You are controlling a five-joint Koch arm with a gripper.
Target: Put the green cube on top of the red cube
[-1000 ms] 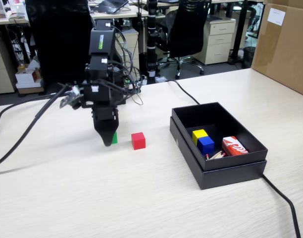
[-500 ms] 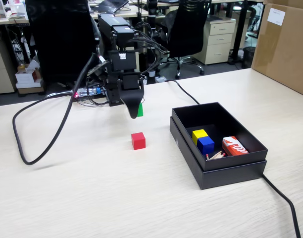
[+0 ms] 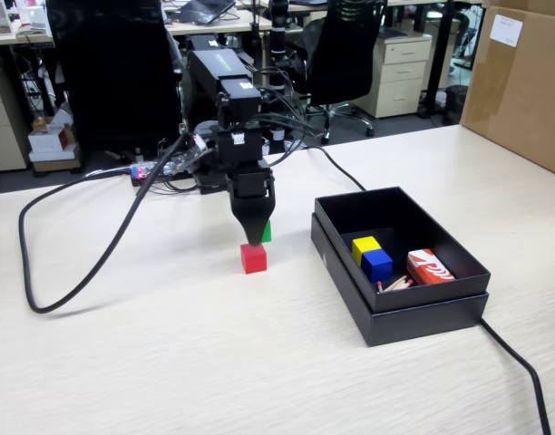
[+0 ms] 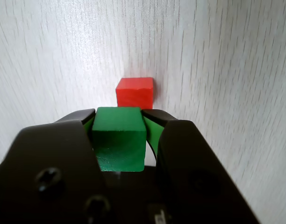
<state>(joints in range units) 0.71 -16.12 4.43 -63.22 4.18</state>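
Observation:
The green cube is clamped between the two black jaws of my gripper, which is shut on it. In the fixed view only a sliver of the green cube shows behind the gripper. The red cube sits on the pale wooden table directly under the gripper tip. In the wrist view the red cube lies just beyond the held cube. I cannot tell whether the two cubes touch.
A black open box stands to the right in the fixed view, holding a yellow cube, a blue cube and a red-and-white carton. A black cable loops across the table on the left. A cardboard box stands far right.
The arm carried the green cube up off the table from the left, swung right, and has come down so the cube hangs right above the red cube.

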